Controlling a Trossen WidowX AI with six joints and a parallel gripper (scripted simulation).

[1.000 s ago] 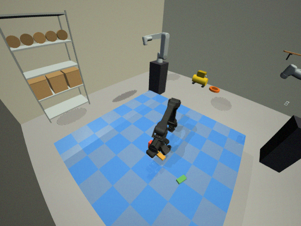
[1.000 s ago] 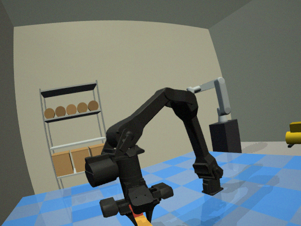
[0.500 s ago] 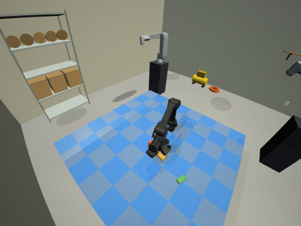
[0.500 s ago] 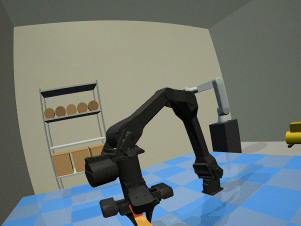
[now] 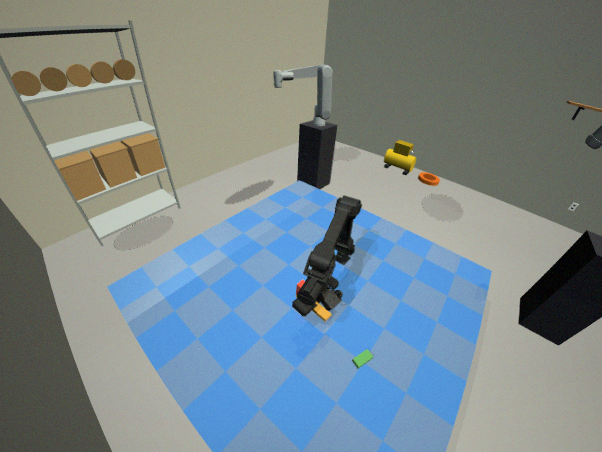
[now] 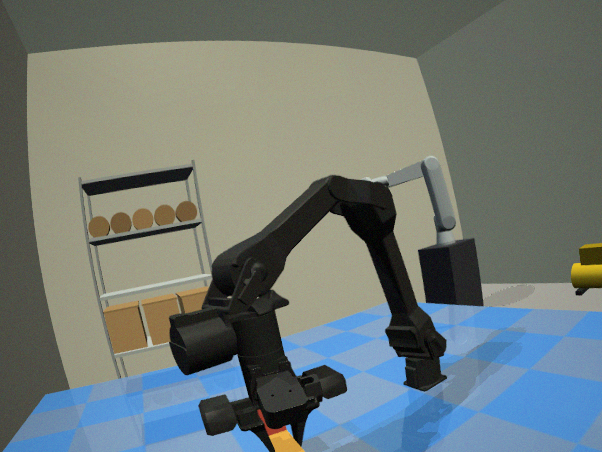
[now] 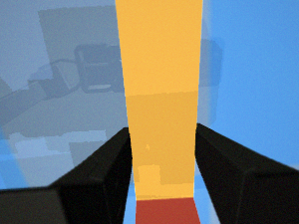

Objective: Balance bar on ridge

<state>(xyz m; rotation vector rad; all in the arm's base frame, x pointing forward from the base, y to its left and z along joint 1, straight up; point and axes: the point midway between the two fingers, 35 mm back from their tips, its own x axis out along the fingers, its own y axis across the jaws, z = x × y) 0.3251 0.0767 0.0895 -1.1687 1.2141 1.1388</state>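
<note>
Hand [image 5: 315,303] [image 6: 285,439] [image 7: 161,132] part-closed, gripping the orange-red bar [image 5: 323,313] [image 6: 286,442] [image 7: 159,59] by its long edges, near the colour seam. Orange end sticks out over the table [image 5: 260,372] [image 6: 340,345] [image 7: 259,74]. Green block [image 5: 362,358] sits apart, table showing between. Can't tell bar's clearance.

Blue-and-grey checkered mat [image 5: 260,408] [image 6: 545,390] [image 7: 254,64] under 1 green block [image 5: 363,358].

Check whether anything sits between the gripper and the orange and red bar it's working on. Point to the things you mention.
Nothing visible does: the gripper [image 6: 285,440] [image 7: 161,132] is shut on the bar [image 5: 322,312] [image 6: 286,442] [image 7: 161,64], its orange part between the fingers.
</note>
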